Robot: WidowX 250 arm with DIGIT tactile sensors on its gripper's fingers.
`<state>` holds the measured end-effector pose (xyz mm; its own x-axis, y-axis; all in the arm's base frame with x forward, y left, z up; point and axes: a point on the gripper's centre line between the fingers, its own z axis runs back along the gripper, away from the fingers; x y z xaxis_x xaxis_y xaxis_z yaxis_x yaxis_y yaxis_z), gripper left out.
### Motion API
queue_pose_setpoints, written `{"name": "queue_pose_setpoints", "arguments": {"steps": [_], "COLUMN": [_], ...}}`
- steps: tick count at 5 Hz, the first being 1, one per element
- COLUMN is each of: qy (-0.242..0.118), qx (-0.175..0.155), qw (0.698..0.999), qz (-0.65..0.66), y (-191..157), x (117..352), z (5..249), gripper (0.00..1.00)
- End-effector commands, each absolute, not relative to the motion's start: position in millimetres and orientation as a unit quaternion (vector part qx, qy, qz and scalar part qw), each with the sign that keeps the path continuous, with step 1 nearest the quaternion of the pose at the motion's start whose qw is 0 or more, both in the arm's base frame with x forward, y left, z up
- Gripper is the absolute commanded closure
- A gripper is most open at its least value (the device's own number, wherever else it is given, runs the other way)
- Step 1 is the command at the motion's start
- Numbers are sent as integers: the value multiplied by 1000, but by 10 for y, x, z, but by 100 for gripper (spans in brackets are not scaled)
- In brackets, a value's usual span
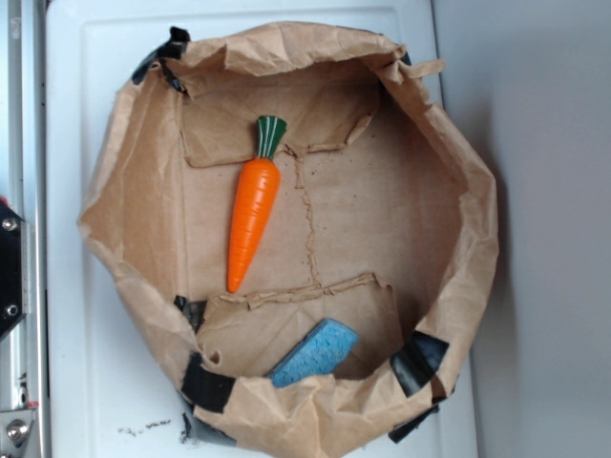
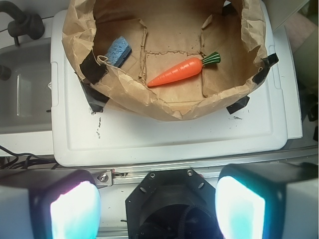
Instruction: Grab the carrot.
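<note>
White tray (image 1: 72, 191) bears one bag (image 1: 458, 153), one carrot (image 1: 253, 210), one sponge (image 1: 313, 353); end effector (image 2: 157, 204) wide, empty.

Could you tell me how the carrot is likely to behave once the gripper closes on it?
The carrot looks glossy and hard, so it probably stays stiff but may slip between the pads. Its round, tapering cone could squirt toward the narrow tip, or roll on the paper bag if nudged. The gripper is open, well short of it.
</note>
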<state>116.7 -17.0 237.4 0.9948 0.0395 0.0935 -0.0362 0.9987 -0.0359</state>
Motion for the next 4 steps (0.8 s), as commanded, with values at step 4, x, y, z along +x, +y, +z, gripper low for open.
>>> {"name": "queue_pose_setpoints", "arguments": {"steps": [4], "qy": [-19], "qx": [3], "qw": [995], "qz": [100], "y": [157], "x": [2192], "z": [2049], "gripper": [0]}}
